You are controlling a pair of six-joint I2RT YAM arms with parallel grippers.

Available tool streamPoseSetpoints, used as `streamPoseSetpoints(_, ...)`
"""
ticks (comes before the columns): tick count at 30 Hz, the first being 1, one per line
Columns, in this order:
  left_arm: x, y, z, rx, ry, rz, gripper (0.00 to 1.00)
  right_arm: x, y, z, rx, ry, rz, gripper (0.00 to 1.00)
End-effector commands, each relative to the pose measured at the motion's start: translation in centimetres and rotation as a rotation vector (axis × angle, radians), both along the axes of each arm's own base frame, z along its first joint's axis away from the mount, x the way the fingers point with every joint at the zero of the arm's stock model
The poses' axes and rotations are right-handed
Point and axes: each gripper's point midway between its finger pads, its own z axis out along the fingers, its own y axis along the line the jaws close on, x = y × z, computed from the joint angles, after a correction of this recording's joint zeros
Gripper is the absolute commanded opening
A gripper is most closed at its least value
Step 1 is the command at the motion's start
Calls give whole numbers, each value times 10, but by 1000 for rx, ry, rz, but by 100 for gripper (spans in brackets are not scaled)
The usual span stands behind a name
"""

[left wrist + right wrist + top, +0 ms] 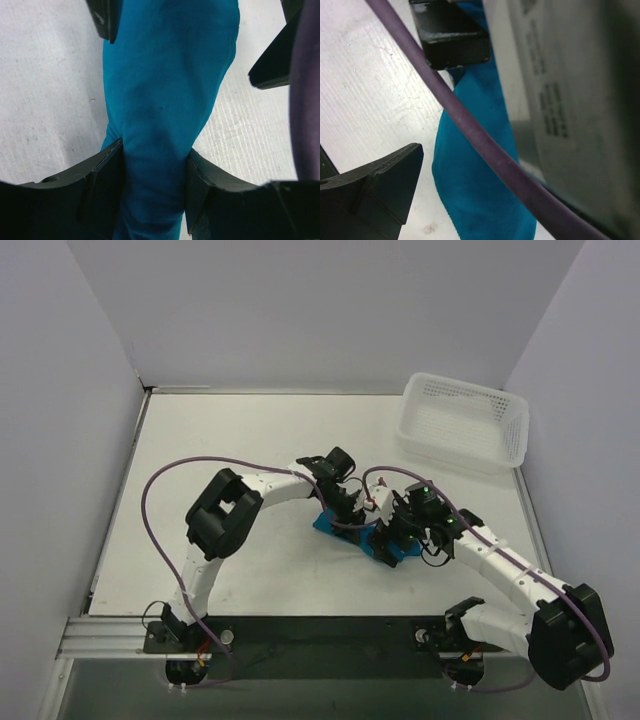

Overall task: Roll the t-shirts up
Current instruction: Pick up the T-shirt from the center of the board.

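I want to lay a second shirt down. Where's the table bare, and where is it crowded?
Bare: the far strip of table along the back wall, left of the white basket; also left of the left arm. Crowded: the centre, where the left gripper and right gripper meet over the teal t-shirt.

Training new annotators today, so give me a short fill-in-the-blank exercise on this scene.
1. The left gripper is clamped on the bunched teal-blue ____.
2. The right gripper has its jaws ____.
3. The white mesh basket stands in the far ____ corner of the table.

Missing words: t-shirt; open; right.
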Motion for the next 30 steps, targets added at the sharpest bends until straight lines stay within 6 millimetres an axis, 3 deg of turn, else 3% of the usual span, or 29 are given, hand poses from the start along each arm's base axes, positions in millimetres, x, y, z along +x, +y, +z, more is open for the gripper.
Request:
streamPoseSetpoints(1,-28,22,-27,121,73,6,56,19,10,6,11,-41,-24,100)
streamPoseSetpoints(15,-30,13,-19,62,104,10,56,17,28,-37,-95,103,146,100)
streamPoseSetpoints(20,-28,7,-19,48,110,26,56,-5,31,-42,-93,244,245,100)
streamPoseSetpoints(25,-27,7,-19,45,129,42,52,-12,32,-24,-3,243,240,100)
streamPoseSetpoints(30,-29,9,-17,30,146,48,45,-9,31,7,114,39,227,100)
